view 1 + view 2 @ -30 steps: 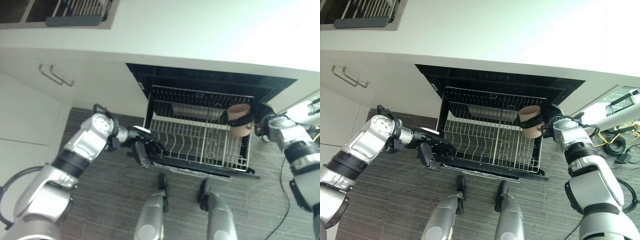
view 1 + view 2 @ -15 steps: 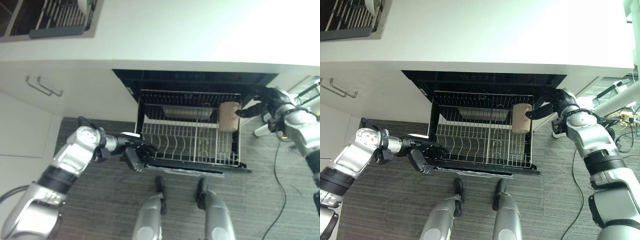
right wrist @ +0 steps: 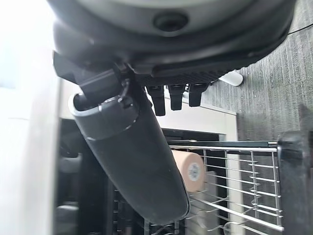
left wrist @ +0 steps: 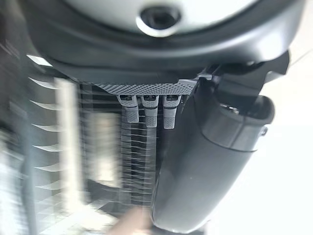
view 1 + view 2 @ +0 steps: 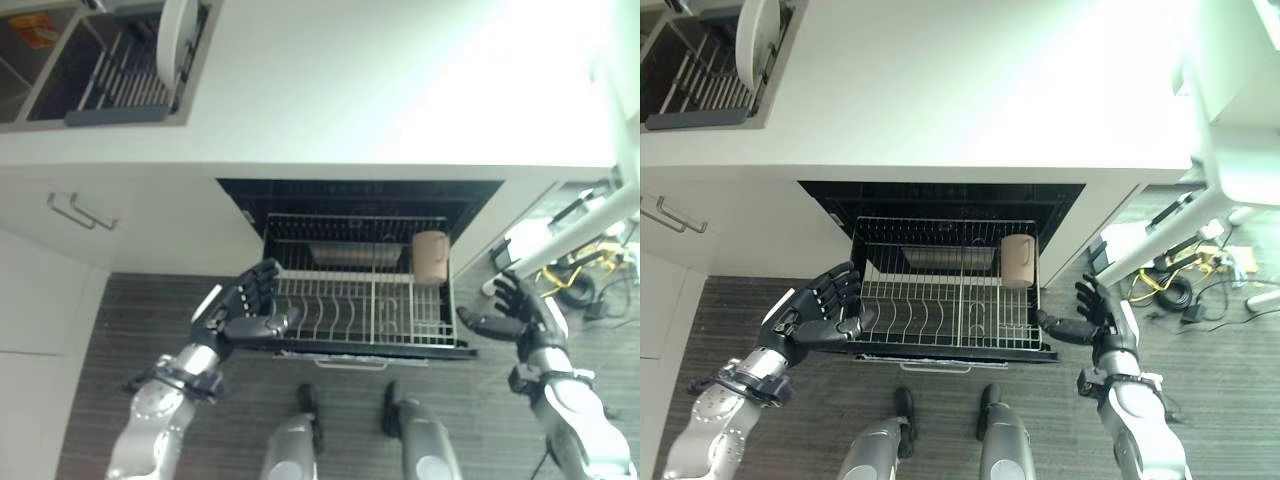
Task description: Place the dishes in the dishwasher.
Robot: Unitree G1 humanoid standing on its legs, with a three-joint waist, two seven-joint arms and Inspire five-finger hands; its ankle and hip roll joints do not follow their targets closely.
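Observation:
A tan cup rests in the back right corner of the pulled-out wire dishwasher rack, and the right wrist view shows the cup past the thumb. My left hand hovers open with its fingers spread at the rack's front left corner. My right hand is open and empty over the floor, just right of the rack's front right corner. A white plate stands in a drying rack in the sink at the far left.
The white counter runs above the dishwasher opening. Cabinet fronts with metal handles lie to the left. A white stand and loose cables sit on the floor to the right.
My right hand let go of the cup, left it in the rack and drew back to the front right. My left hand came off the rack's front edge and stayed open. The camera shifted.

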